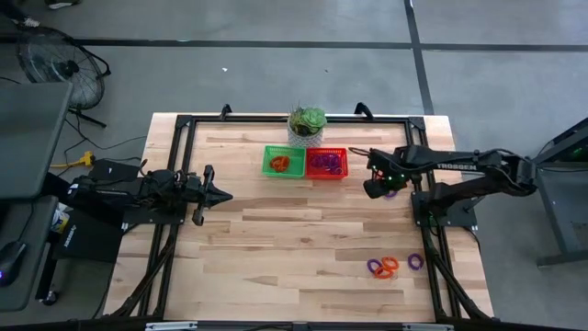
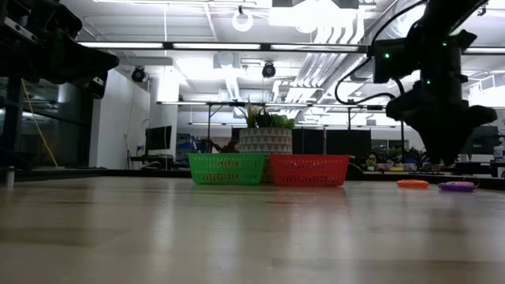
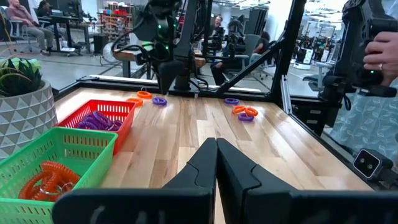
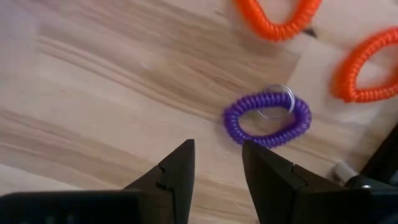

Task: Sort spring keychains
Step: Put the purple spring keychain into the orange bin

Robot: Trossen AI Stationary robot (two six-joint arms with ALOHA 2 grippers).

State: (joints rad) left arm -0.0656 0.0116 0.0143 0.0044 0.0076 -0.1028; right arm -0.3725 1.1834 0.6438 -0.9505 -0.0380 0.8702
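My right gripper (image 4: 217, 163) is open and hovers above the wood, pointing down. A purple spring keychain (image 4: 267, 118) with a metal ring lies flat just beyond its fingertips. It also shows in the high view as the purple keychain (image 1: 391, 193) under the gripper (image 1: 375, 188). Two orange keychains (image 4: 277, 18) (image 4: 367, 68) lie farther off. More keychains, two purple (image 1: 375, 267) and two orange, lie near the table's near right corner. The green basket (image 1: 283, 163) holds orange coils (image 3: 46, 180). The red basket (image 1: 326, 164) holds purple coils (image 3: 93, 118). My left gripper (image 3: 216, 163) is shut and waits at the table's left side.
A potted plant (image 1: 307, 124) stands behind the two baskets at the far edge. A black frame (image 1: 184, 124) runs round the table. In the left wrist view a person's hand (image 3: 378, 57) holds a device beyond the right edge. Bare wood (image 1: 294, 248) spans the table's middle.
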